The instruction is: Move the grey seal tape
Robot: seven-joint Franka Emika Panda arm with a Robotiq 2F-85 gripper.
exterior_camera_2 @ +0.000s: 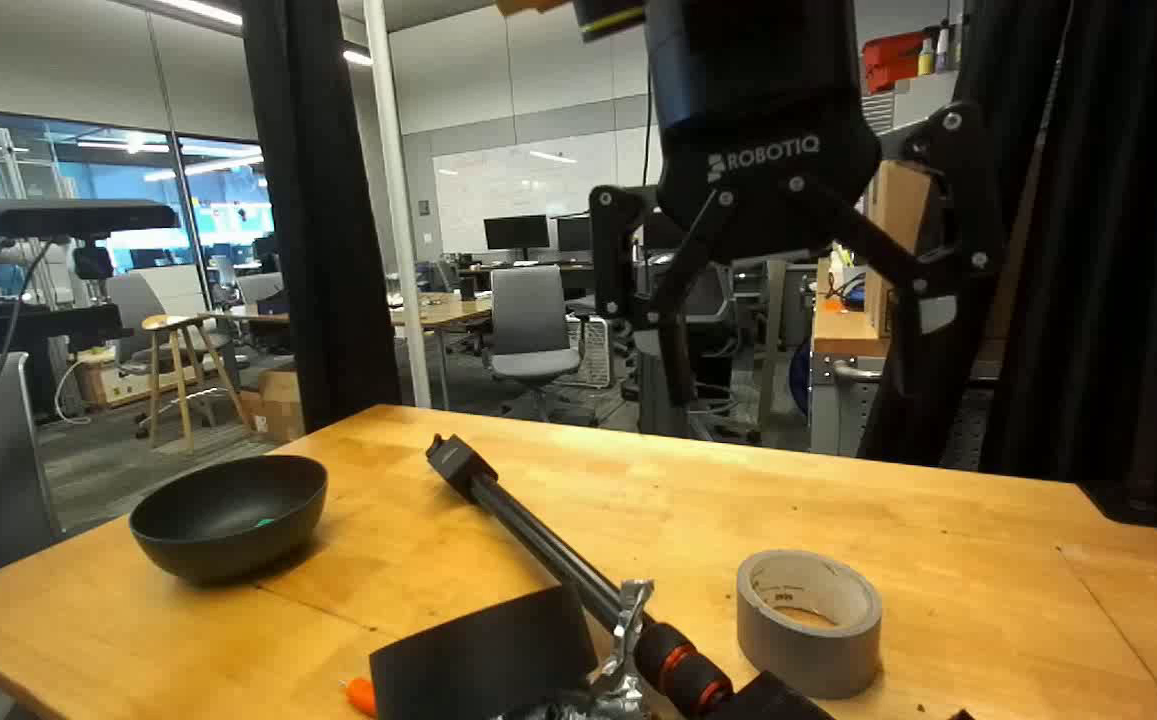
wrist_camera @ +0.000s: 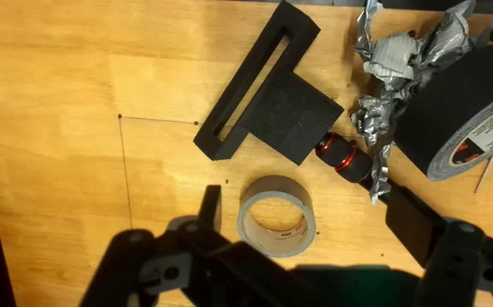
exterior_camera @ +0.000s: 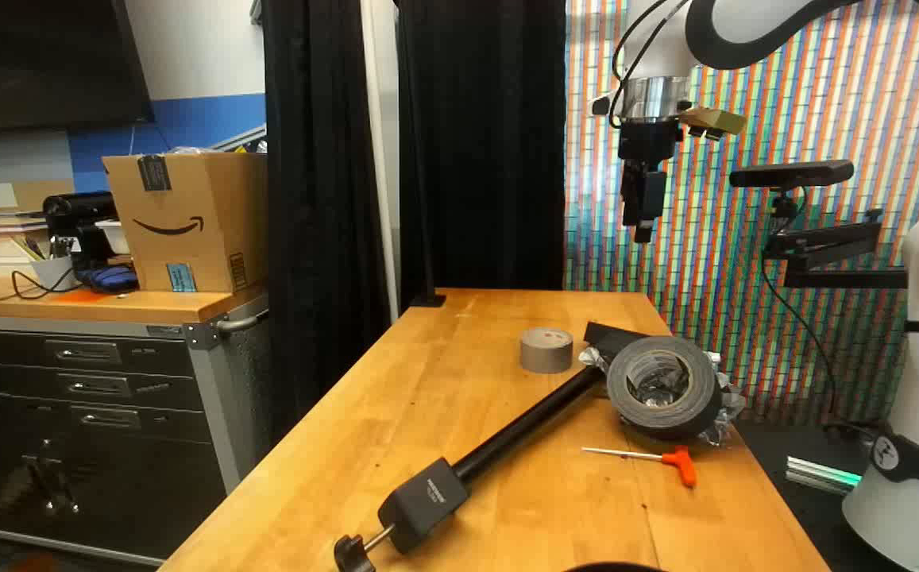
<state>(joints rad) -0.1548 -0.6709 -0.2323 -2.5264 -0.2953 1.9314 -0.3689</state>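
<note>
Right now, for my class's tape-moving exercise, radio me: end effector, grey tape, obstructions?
End effector open, empty, above table. Grey tape lying flat, ungripped. Black pole nearby, not touching the tape; nothing on top.

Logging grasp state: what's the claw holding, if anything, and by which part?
Nothing: claw open, empty; grey seal tape rests on the table.

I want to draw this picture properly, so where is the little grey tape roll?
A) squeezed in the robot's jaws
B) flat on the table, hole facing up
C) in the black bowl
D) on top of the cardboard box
B: in an exterior view the grey tape roll lies flat on the wooden table with its hole upward, and the wrist view shows the table through that hole.
</note>
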